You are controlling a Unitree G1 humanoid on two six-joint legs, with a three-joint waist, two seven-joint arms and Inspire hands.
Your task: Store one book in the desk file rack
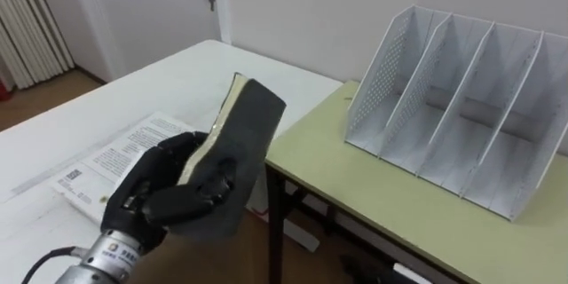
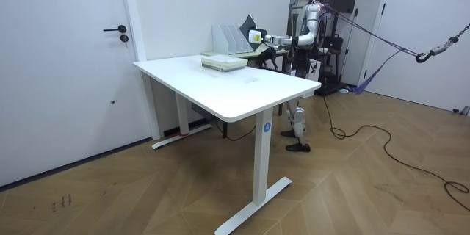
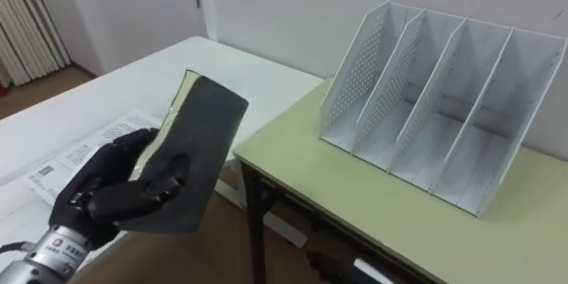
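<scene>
Left eye view, left hand: I see my left hand point(image 1: 169, 193) coming in from the lower left, with its fingers and thumb curled round the lower end of the book point(image 1: 250, 129).
Left eye view, book: it is dark-covered and held clear of both counters. It is tilted, with the upper end leaning up and to the right and the cream page edge turned to the left.
Left eye view, file rack: the white perforated file rack point(image 1: 461, 98) stands upright on the green counter point(image 1: 373, 191), well apart from the book and to its right. I see nothing in the compartments that face me.
Left eye view, white counter: the white counter point(image 1: 169, 75) lies behind my hand, and a printed stack point(image 1: 111, 164) rests on it just beside my wrist.
Right eye view, book: the grip is the same. The book sits above my hand, near the green counter's left corner.
Room view, robot: I stand at the far side of the white counter with one arm stretched toward the room view's left. The book is raised at the end of that arm, near the rack.
</scene>
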